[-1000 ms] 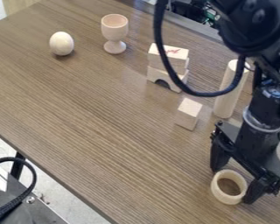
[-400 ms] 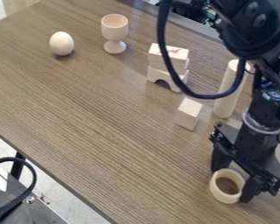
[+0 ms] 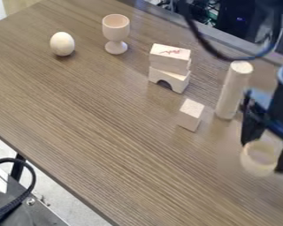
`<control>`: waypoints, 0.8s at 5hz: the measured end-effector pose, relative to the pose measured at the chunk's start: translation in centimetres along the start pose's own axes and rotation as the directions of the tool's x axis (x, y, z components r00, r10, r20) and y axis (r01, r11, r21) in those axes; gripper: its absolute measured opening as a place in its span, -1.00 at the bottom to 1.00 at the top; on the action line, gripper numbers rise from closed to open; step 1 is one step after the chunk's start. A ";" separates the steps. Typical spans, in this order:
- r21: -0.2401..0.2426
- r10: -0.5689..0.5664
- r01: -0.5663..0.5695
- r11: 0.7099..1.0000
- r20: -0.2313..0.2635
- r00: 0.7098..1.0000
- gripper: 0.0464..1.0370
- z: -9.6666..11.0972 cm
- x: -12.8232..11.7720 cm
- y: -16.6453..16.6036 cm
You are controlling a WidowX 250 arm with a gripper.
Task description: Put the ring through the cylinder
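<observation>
"What do you have at the near side, and how are the fingers?"

"I have the ring in the gripper; the fingers are apart only by the ring's width, one at each side, and they hold it from outside; the ring is blurred, so I cannot tell how firm is the grip."

"And farther away?"

"The small block is near the cylinder, which stands upright; beyond are the stacked blocks, then the ball and the goblet."

"What could go wrong for you?"

"I judge the next step is to bring the ring above the cylinder; if I go sideways too low, ring or finger may knock it down; if the ring is tilted or off centre, its rim may catch on the top; if the grip is weak, such contact may turn the ring or make it slip."
</observation>
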State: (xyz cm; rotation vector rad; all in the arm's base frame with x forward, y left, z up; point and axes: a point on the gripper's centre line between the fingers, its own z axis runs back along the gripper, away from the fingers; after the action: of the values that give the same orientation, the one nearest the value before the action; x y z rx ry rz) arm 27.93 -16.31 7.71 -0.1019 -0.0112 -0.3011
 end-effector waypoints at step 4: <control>-0.027 0.132 -0.131 0.991 0.033 0.991 0.44 3.5 2.5 3.0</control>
State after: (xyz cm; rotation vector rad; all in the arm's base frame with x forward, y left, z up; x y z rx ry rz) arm 31.22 -13.86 10.93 -0.1323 -0.0350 -0.1674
